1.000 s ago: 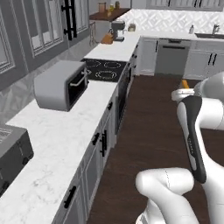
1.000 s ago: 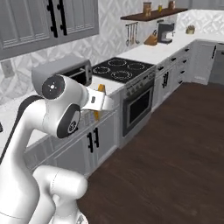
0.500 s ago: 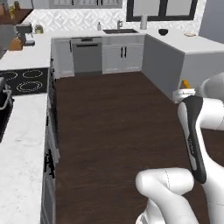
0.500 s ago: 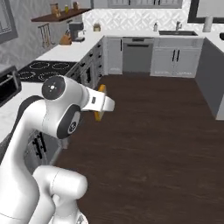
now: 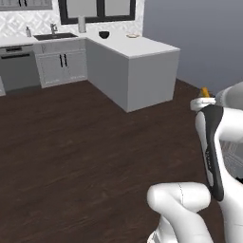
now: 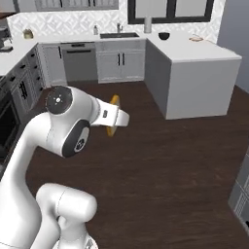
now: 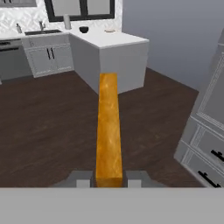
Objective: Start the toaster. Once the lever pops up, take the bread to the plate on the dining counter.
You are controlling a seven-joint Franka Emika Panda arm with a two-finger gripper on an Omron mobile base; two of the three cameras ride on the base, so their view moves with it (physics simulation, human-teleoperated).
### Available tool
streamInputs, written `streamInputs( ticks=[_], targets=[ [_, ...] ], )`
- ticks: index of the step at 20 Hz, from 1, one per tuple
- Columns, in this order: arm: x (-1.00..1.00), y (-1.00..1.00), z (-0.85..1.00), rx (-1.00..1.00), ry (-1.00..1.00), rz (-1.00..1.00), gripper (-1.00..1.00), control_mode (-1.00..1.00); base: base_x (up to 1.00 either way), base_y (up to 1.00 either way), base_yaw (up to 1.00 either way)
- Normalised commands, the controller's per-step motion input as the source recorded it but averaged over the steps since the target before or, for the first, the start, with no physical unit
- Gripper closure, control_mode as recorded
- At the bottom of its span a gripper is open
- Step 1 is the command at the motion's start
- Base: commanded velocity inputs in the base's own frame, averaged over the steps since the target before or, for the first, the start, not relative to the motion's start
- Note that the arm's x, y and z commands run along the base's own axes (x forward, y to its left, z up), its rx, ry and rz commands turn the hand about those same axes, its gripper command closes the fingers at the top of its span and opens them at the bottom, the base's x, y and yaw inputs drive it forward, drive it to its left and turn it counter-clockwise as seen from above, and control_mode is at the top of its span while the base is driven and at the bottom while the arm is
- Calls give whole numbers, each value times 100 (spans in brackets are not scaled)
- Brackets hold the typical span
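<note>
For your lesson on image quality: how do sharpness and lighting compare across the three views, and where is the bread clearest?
Hand view: bread large, edge-on, slightly soft, evenly lit, in the shut pincer. Left base view: flat light, bread a small orange sliver. Right base view: crispest; bread partly behind the arm.

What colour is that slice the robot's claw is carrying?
Golden orange-brown; the bread, seen edge-on, shows best in the hand view.

Golden-brown bread [image 7: 108,131], white dining counter [image 7: 114,40], dark brown floor [image 7: 48,122]
</note>
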Motion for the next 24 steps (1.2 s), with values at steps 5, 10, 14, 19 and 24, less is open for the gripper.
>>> streamInputs(
  ticks=[5, 10, 14, 19, 24],
  targets=[
    [0, 0, 0, 0, 0, 0, 100, 100, 100, -75, -20],
    [0, 0, 0, 0, 0, 0, 100, 100, 100, -32, -7],
    [0, 0, 0, 0, 0, 0, 100, 100, 100, -26, -8],
    [0, 0, 0, 0, 0, 0, 100, 100, 100, -14, -18],
    [0, 0, 0, 0, 0, 0, 100, 100, 100, -22, -18]
  ],
)
